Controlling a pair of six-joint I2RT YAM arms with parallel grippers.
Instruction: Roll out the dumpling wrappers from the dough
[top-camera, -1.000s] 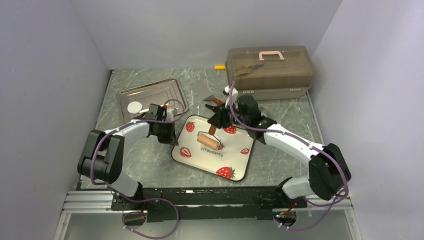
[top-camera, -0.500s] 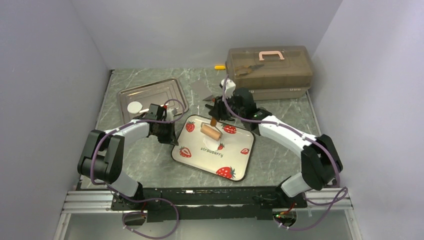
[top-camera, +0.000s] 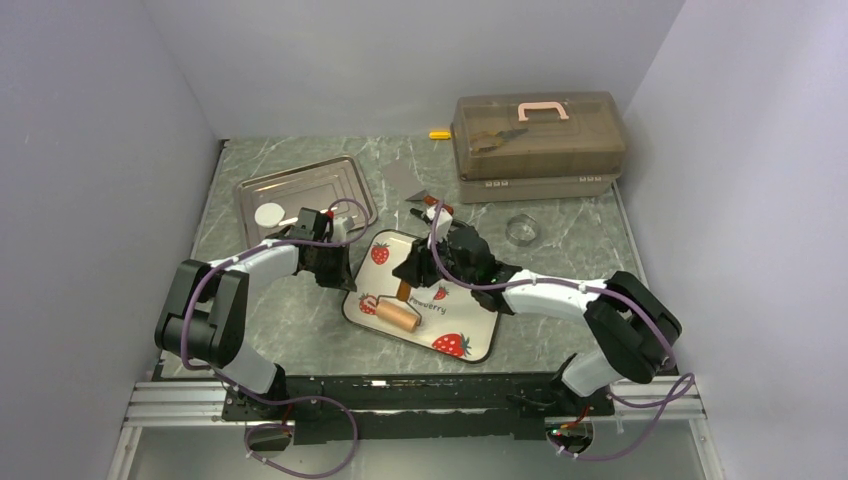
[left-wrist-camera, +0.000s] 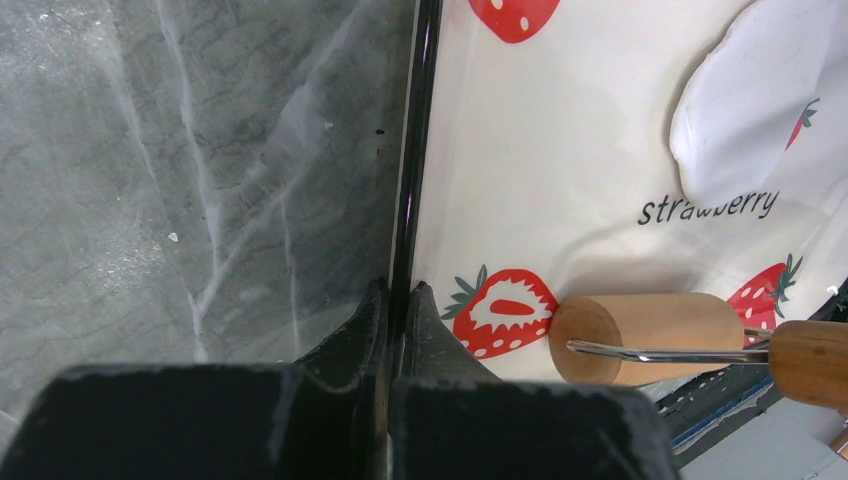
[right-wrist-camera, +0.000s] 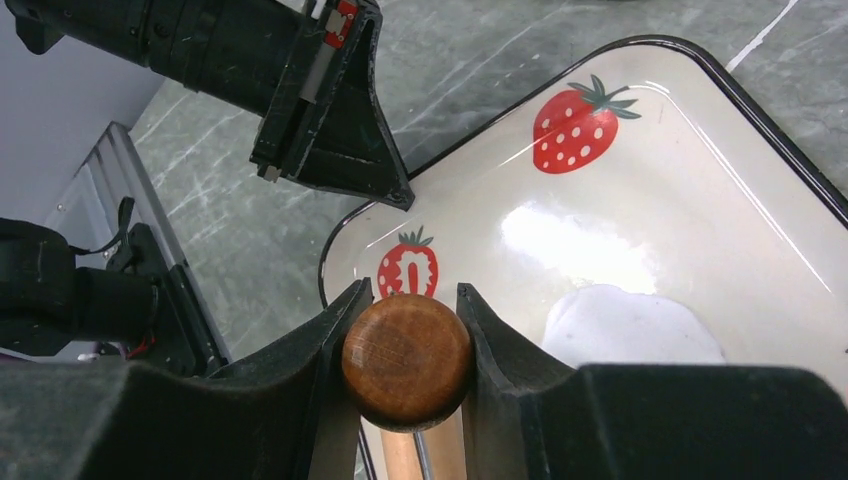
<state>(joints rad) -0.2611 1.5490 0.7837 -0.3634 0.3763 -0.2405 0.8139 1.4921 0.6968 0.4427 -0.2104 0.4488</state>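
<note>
right gripper (right-wrist-camera: 408, 300): jaws part-way apart and clamped on the round wooden handle (right-wrist-camera: 405, 360) of the roller (top-camera: 398, 315), with both fingers pressed against the handle's sides. i hold the roller low over the near-left corner of the strawberry plate (top-camera: 470, 315), its cylinder lying beside a printed strawberry. i cannot tell whether the cylinder touches the plate surface.

left gripper (left-wrist-camera: 395, 300): jaws fully closed on the plate's left rim. one finger is inside the rim, the other outside it over the marble table (left-wrist-camera: 150, 150).

dough (left-wrist-camera: 760, 110): one flattened white patch on the plate, near its middle and clear of the roller. the printed word "strawberry" lies between the two. in my right wrist view the patch sits just right of the held handle.

wrapper (top-camera: 269, 213): one round white disc lying in the metal tray (top-camera: 320, 185) at the far left of the table, apart from the plate.

clear ring (top-camera: 522, 230): on the table right of the plate, in front of the brown toolbox (top-camera: 540, 135).
</note>
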